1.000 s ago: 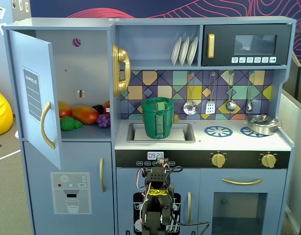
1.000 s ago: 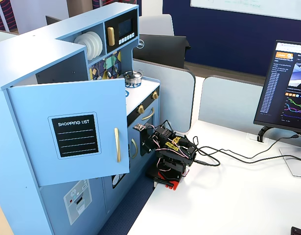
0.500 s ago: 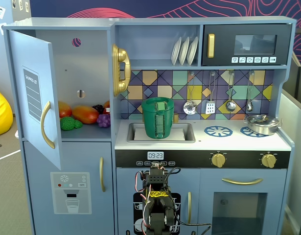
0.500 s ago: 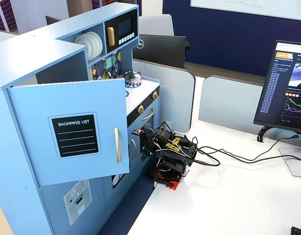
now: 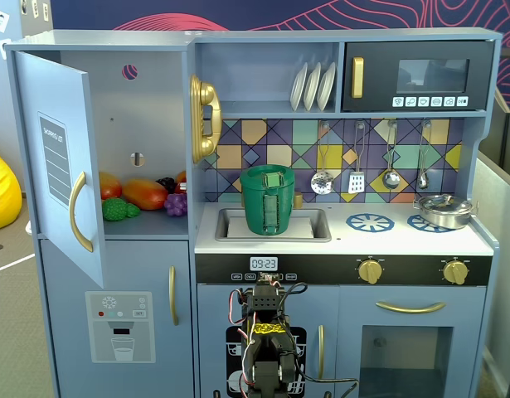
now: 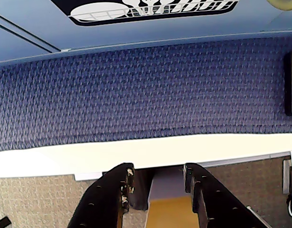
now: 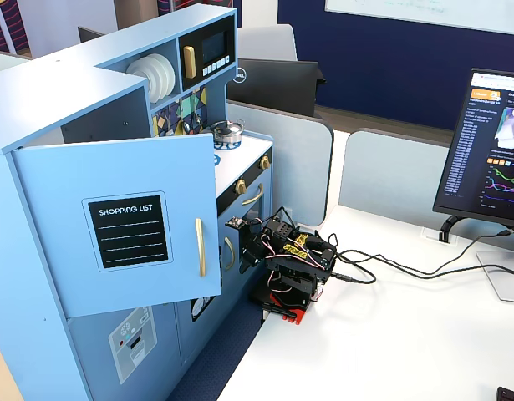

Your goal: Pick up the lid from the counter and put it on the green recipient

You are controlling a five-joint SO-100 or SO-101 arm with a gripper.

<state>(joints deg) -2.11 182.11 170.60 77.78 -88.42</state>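
Front fixed view, left to right. The blue toy-kitchen cupboard door (image 5: 60, 157) hangs open, with plastic toy fruit (image 5: 143, 194) on the shelf behind it. The tall dark-green plastic bucket-like pot (image 5: 268, 211) stands upright in the recessed sink (image 5: 317, 225). The flat round dark-green plastic lid (image 5: 261, 171) looks seated on the pot's rim, its lighter-green tab showing near the top front. No lid is visible anywhere on the counter. Further right are the blue spoked burner rings (image 5: 370, 221) and the low shiny silver pot (image 5: 444, 210), well apart from the green pot.

The black servo arm (image 5: 267, 340) sits folded low in front of the kitchen, below counter level. The side fixed view shows it tucked on the white table (image 7: 390, 334), clear of the counter.

In the wrist view the two-finger black claw (image 6: 157, 175) points down at blue carpet and the table edge. Its jaws are parted with nothing between them, so it is released and empty.

Change: a second ago the arm was a touch higher and tilted. It then dropped into this fold and has been static for the last half second. Pot and lid are unmoved throughout.

Judgement: the placement looks finished and the arm is parked at rest. Nothing is left to do, unless the lid sits crooked, which can't be told from this angle.
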